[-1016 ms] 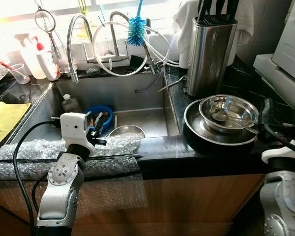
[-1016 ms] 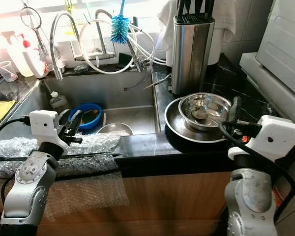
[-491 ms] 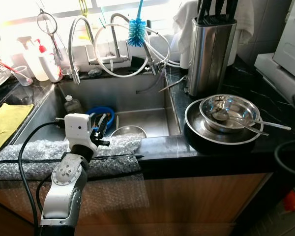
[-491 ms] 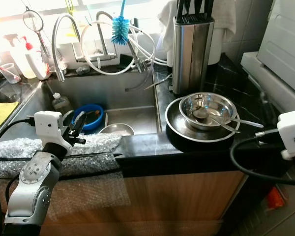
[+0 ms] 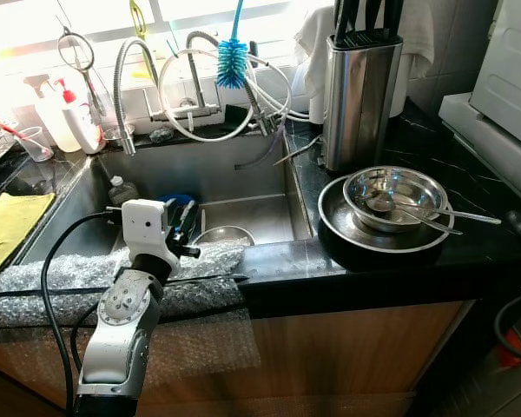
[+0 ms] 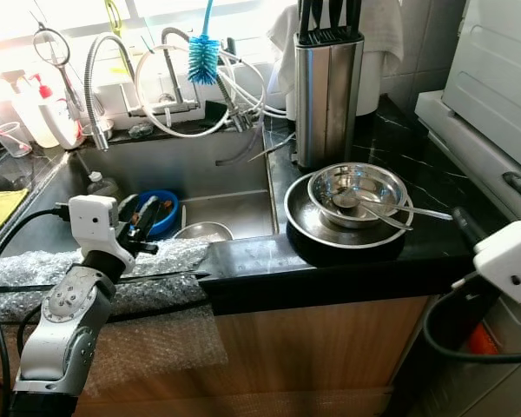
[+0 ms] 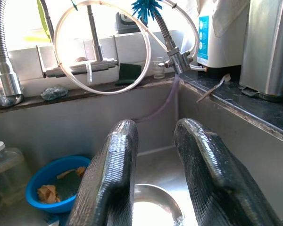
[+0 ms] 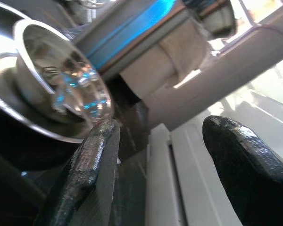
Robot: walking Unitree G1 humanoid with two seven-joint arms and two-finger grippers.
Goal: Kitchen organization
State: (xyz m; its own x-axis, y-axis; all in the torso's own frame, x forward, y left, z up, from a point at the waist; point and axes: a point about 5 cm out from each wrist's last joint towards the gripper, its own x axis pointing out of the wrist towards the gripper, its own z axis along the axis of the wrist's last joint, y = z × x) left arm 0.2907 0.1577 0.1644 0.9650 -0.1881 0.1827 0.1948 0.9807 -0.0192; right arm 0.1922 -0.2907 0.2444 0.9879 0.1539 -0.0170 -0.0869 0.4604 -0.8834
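The left end effector [image 5: 184,228] sits over the front lip of the sink [image 5: 243,169], its two black fingers [image 7: 114,179] slightly parted with nothing between them. It points level, above a steel bowl in the basin [image 7: 151,207]. Just beside that bowl lies a blue bowl [image 7: 54,181] with scraps in it, and a small plastic bottle [image 7: 4,165] stands against the sink wall. Bubble wrap [image 5: 61,287] pads the sink's front edge under the arm.

The right end effector [image 8: 165,160] hangs low off the right end of the surface [image 6: 330,261], fingers spread wide and empty, near the stacked steel bowl [image 5: 395,195] and dark pan [image 5: 365,243], across which a spoon [image 5: 451,214] lies.

Risks, as I judge them: a reach into the basin could catch the looped faucet hoses [image 5: 213,95] or slide off the wet bowl's rim. The right arm, rising near the stack, could clip the spoon's overhanging handle and tip the bowl.

The left wrist view reveals the blue bowl's scraps, a toothbrush on the ledge and the finger gap. The head views give the layout: knife block [image 5: 358,91], bottle brush [image 5: 231,61], yellow cloth [image 5: 7,221].
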